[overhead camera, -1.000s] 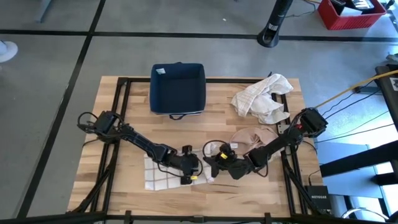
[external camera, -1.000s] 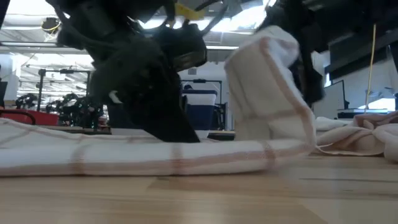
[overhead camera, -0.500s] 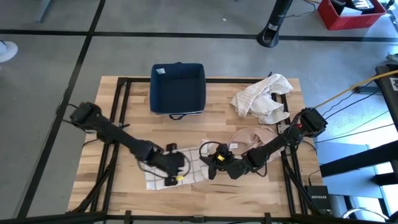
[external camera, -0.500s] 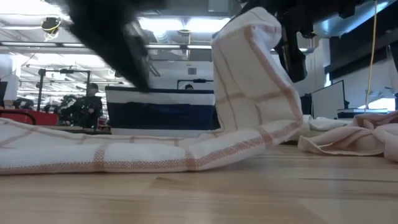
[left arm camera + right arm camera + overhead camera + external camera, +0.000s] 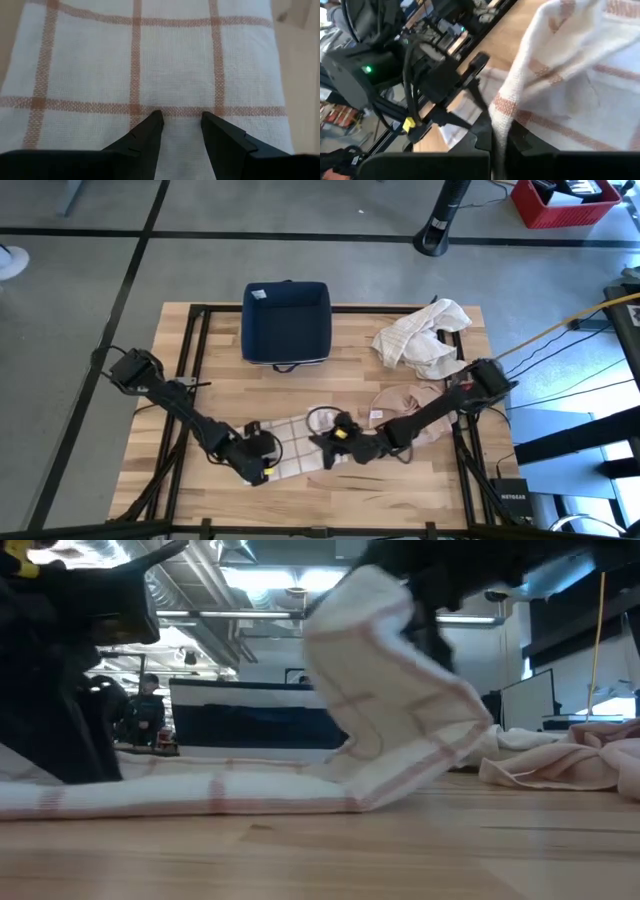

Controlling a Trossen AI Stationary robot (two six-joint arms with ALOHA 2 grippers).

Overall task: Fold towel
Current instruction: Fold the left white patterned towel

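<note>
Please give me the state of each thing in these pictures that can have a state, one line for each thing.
Checked towel: flat on the table, right end lifted and folding leftward.
Right gripper: shut on the checked towel's raised end.
Left gripper: open, fingers on the flat part.
Blue bin: upright, open-topped.
White cloth: crumpled.
Pink cloth: crumpled.

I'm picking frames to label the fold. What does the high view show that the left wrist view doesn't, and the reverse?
High view only: the navy bin, the crumpled cloths, and the right pincer shut on the towel's edge, lifting it. Left wrist view only: the left pincer open, its fingertips on the weave. Both: the checked towel on the wooden table.
</note>
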